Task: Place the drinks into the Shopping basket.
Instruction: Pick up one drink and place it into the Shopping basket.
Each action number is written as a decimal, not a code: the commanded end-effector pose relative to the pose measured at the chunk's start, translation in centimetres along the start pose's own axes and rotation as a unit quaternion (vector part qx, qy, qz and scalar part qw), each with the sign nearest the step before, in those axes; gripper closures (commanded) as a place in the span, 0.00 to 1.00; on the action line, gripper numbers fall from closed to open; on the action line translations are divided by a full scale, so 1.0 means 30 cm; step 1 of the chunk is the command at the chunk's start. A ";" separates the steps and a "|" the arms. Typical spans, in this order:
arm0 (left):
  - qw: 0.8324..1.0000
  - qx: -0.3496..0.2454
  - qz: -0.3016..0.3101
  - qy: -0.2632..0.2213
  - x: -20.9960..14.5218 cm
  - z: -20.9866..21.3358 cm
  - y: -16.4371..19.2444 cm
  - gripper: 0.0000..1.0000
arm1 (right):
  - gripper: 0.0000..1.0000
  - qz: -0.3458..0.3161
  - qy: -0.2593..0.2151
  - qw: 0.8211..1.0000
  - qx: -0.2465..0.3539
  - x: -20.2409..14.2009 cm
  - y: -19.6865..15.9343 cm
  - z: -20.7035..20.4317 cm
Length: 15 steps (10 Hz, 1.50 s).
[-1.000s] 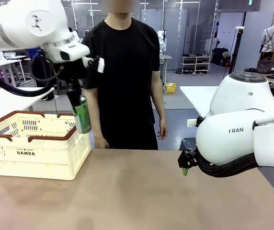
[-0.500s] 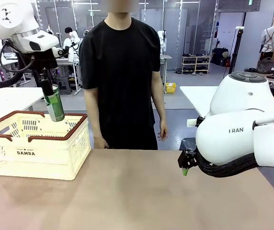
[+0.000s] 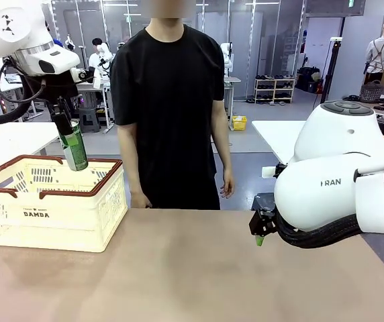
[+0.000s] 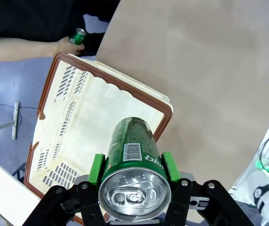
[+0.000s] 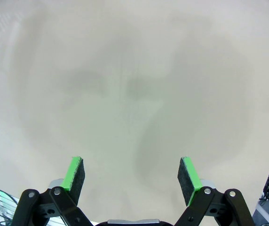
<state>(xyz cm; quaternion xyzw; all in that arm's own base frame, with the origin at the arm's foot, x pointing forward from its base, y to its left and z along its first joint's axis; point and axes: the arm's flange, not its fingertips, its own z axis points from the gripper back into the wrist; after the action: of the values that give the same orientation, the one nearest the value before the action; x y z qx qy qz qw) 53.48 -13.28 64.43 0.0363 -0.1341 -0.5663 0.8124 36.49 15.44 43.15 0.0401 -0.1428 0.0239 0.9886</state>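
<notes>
Left tool [image 4: 133,164] clamped green can [image 3: 74,146] near its top, over Shopping basket [image 3: 44,225]; can seemed light, slick, dentable. Right tool [image 5: 132,181] apart.

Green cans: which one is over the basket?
The green can in the left end effector, above the basket; the other can is in the person's hand, outside it.

We cannot read the small print above "DAMDA" on the Shopping basket [image 3: 78,215], and the picture's left edge cuts off its left end. In the front view the left gripper [image 3: 64,126] covers the top of the green can [image 3: 74,151]. In the left wrist view that can hides the basket's near corner. The right gripper [image 3: 260,236] shows black at the end of the right arm [image 3: 340,188], with a green tip showing. At the far side the person's hand [image 4: 61,45] wraps a second green can [image 4: 78,36], whose label is too small to tell.
</notes>
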 end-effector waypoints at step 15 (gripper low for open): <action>0.939 -0.093 0.330 0.032 -0.408 -0.483 0.459 0.42 | 0.00 0.003 0.001 1.000 0.003 0.000 -0.001 0.000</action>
<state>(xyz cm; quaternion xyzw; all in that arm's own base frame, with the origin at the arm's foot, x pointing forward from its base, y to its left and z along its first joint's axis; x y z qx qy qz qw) 66.74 1.96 51.85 -0.0612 -0.0530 -0.2879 0.9542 36.48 15.45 43.14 0.0400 -0.1427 0.0240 0.9887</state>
